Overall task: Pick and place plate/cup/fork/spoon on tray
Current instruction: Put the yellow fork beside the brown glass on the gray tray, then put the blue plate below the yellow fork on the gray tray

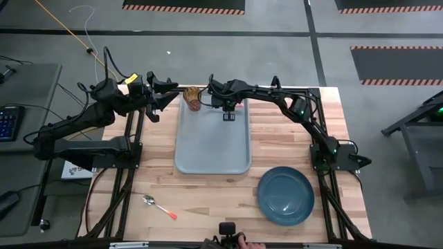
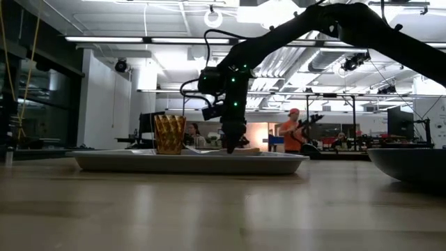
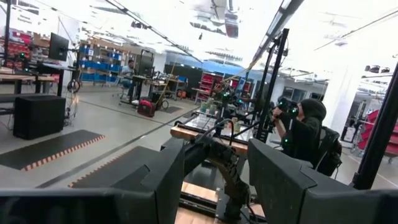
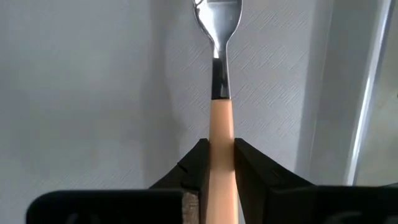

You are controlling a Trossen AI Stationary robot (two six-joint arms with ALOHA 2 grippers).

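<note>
The grey-blue tray (image 1: pixel 211 149) lies mid-table. The amber cup (image 1: pixel 193 99) stands upright in its far left corner and also shows in the low view (image 2: pixel 169 134). My right gripper (image 1: pixel 228 114) points down over the tray's far end (image 2: pixel 230 145), shut on the fork (image 4: pixel 221 93). The blue plate (image 1: pixel 285 196) rests on the table near the front right. The red-handled spoon (image 1: pixel 159 206) lies on the table at the front left. My left gripper (image 1: pixel 165 95) is open and empty, raised left of the cup. My right gripper pinches the fork's orange-tan handle (image 4: pixel 221 134) between its two fingers, which come from above and lie across the handle. The silver tines end (image 4: pixel 217 18) reaches out ahead of the fingers, close over the tray floor (image 4: pixel 93 93). I cannot tell whether it rests there.
The cup stands close to the left of my right gripper on the tray. The tray's middle and near half are bare. People and racks show in the room beyond the table. A keyboard (image 1: pixel 8 121) sits on a side desk at the left.
</note>
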